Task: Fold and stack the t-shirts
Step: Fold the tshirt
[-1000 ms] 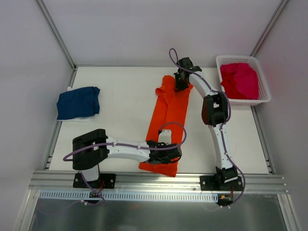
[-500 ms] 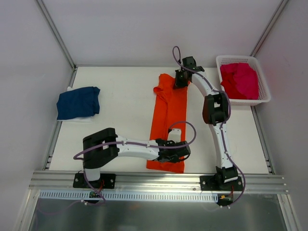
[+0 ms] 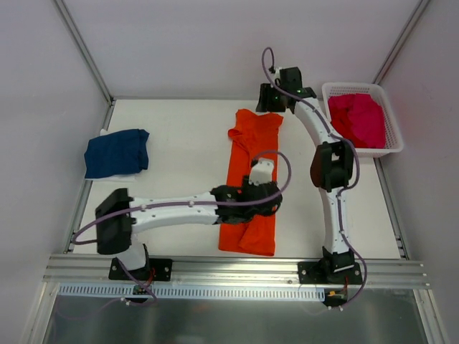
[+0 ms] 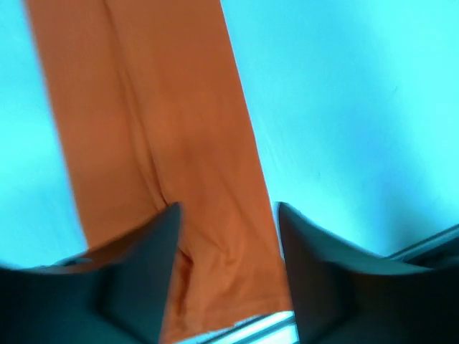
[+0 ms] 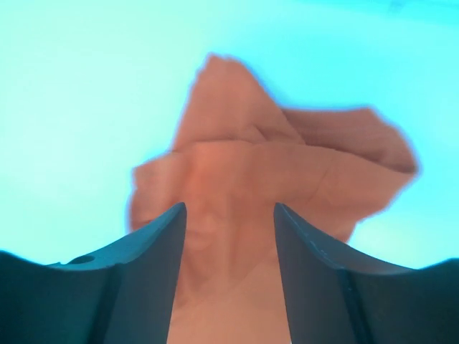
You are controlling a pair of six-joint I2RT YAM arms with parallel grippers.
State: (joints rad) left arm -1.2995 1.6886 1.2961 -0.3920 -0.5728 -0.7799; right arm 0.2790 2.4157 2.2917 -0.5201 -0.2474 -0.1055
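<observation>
— Where does the middle t-shirt [image 3: 251, 161] lie?
— On the table [image 3: 179, 129], stretched from the near edge toward the far side; the left tool [image 4: 228, 236] hangs above its middle; the right tool [image 5: 229, 215] above its far end.
— And the rest?
— A second t-shirt [image 3: 116, 153] lies well apart, by the table's left edge; the basket [image 3: 391, 132] stands at the far right corner, heaped t-shirts [image 3: 357, 118] in it.

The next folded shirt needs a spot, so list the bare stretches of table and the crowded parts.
Bare table lies between the navy shirt and the orange shirt, and at the near right, this side of the basket, outside the right arm. Crowded: the far right corner around the basket, and the near left, where the left arm crosses.
</observation>
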